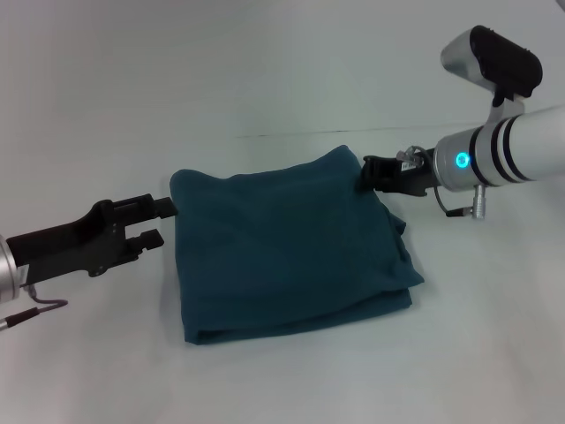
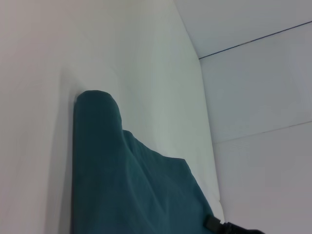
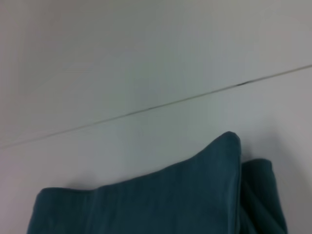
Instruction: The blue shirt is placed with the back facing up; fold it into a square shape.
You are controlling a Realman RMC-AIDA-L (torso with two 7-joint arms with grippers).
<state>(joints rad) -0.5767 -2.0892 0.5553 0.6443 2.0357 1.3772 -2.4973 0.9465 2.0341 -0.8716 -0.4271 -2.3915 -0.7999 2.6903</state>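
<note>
Fingers of the left gripper (image 1: 157, 221) stand parted, one above the other, with nothing between them; their tips sit just beside the near-left edge of the blue shirt (image 1: 287, 243), close to its far-left corner, and whether the upper tip touches the cloth cannot be told. That gripper reaches in from the left side of the head view on a black, forked body. At the opposite side, the right gripper (image 1: 369, 174) meets the shirt's far-right corner, its black tip against the cloth; whether its jaws are closed on the fabric or merely resting there cannot be told. Behind it the right arm (image 1: 516, 150) runs off to the right, white with dark bands and a lit blue ring. The shirt lies folded into a rough square on the white table (image 1: 132, 79), plain side up, with layered edges showing along its near and right sides and a small flap sticking out at the right. No containers appear. Both wrist views show folded cloth corners against the table, the left one also the right gripper's black tip at the cloth.
</note>
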